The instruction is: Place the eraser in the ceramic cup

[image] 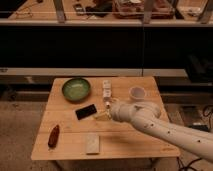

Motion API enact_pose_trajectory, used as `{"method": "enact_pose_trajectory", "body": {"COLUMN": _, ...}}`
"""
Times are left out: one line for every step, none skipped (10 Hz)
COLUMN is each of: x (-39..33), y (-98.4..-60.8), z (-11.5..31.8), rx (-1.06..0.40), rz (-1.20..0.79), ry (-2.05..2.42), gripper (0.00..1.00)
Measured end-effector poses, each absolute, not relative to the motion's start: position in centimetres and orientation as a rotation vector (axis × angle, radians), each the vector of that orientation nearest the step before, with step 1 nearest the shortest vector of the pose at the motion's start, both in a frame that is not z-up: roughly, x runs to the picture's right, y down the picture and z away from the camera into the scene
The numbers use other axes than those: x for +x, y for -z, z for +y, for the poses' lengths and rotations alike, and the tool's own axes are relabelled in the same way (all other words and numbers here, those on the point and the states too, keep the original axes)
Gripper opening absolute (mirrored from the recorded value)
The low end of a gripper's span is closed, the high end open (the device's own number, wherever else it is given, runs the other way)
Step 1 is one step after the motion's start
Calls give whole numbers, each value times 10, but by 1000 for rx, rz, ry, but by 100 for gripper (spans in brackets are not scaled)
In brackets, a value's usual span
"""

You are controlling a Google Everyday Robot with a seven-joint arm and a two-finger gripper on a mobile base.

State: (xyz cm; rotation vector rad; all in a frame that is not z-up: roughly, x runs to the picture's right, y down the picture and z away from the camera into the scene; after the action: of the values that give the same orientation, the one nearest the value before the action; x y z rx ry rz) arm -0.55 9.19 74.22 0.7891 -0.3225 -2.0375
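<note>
The eraser (86, 111), a flat black slab, lies on the wooden table (70, 125) just below the green bowl. My gripper (102, 114) hangs well above the table right beside the eraser's right end, with its fingers open and nothing between them. The pale arm runs from there to the lower right. The ceramic cup (137, 93), small and white, stands upright on the table's far right, behind the arm.
A green bowl (76, 88) sits at the back left. A row of small white blocks (106, 89) lies behind the gripper. A red elongated object (53, 135) and a pale beige block (92, 143) lie near the front edge.
</note>
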Motion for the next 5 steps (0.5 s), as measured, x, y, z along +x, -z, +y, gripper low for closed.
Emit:
{"method": "enact_pose_trajectory", "body": {"x": -8, "y": -742, "z": 93, "rx": 806, "rz": -314, "ry": 2055, "gripper": 80}}
{"method": "enact_pose_trajectory", "body": {"x": -12, "y": -743, "z": 95, "rx": 824, "rz": -307, "ry": 2078, "gripper": 80}}
{"method": "enact_pose_trajectory", "body": {"x": -16, "y": -748, "z": 100, "rx": 842, "rz": -302, "ry": 2108, "gripper": 80}}
{"method": "enact_pose_trajectory", "body": {"x": -17, "y": -752, "z": 104, "rx": 846, "rz": -303, "ry": 2120, "gripper": 80}}
{"method": "enact_pose_trajectory", "body": {"x": -17, "y": -759, "z": 109, "rx": 845, "rz": -306, "ry": 2131, "gripper": 80}}
